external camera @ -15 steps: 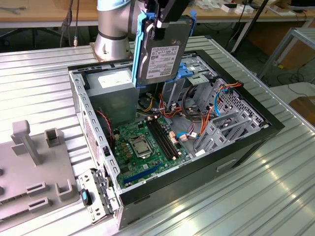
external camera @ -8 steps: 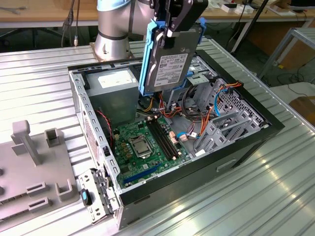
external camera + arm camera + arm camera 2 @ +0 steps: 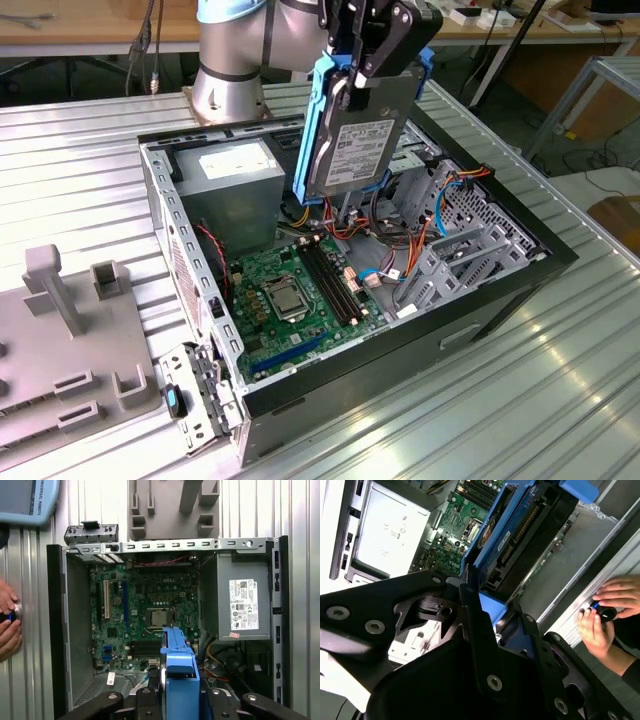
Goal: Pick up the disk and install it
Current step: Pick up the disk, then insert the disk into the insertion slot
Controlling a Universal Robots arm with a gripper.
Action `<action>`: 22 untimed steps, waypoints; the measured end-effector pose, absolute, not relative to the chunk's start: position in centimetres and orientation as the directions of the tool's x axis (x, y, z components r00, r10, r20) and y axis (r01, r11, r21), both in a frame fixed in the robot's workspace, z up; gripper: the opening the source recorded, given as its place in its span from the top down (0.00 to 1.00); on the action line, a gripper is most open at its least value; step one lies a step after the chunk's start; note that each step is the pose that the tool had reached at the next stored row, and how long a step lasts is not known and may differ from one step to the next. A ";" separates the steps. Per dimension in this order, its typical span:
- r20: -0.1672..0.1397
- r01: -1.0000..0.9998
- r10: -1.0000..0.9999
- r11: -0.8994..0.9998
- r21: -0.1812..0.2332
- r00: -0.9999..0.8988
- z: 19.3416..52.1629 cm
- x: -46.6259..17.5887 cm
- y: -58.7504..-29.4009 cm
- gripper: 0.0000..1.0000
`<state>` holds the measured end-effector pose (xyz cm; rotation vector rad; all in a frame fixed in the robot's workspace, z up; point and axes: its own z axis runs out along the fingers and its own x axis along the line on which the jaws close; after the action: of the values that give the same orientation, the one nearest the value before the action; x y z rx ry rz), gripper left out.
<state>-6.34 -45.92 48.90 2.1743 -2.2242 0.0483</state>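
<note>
Gripper (image 3: 360,78) clamped on the upper end of the disk (image 3: 350,150), one finger on each broad face; the disk hung on end, slightly tilted, blue rails running down its long sides; label face turned to the exterior view

Position: above the open computer case (image 3: 400,352), over the gap between the power supply (image 3: 235,175) and the drive cage (image 3: 450,240); lower end close above the cable bundle; contact with anything inside could not be told; motherboard (image 3: 290,290) lay exposed beside it

In the first wrist view the disk (image 3: 179,665) showed edge-on, blue rail foremost, above the board's near edge; in the second wrist view a person's hands (image 3: 605,615) rested on the table just outside the case wall, holding a small dark object

Step, as judged: pick-up done, carry under way, install not yet made; disk was not seated in any bay

Requirement, as judged: rails squared to the cage guides; cables kept clear of the disk's lower end; hands outside the case wall
</note>
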 end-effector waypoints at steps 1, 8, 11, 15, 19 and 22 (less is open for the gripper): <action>0.044 -1.000 -0.999 0.023 -0.001 -0.023 48.9 -6.3 -45.9 0.63; 0.044 -1.000 -0.999 0.023 -0.001 -0.023 48.9 -6.3 -45.9 0.63; 0.044 -1.000 -0.999 0.023 -0.001 -0.023 48.9 -6.3 -45.9 0.63; 0.044 -1.000 -0.999 0.023 -0.001 -0.023 48.9 -6.3 -45.9 0.63; 0.044 -1.000 -0.999 0.023 -0.001 -0.023 48.9 -6.3 -45.9 0.63; 0.044 -1.000 -0.999 0.023 -0.001 -0.023 48.9 -5.8 -45.9 0.63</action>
<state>-5.82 -45.92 48.91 2.1742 -2.2241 0.0484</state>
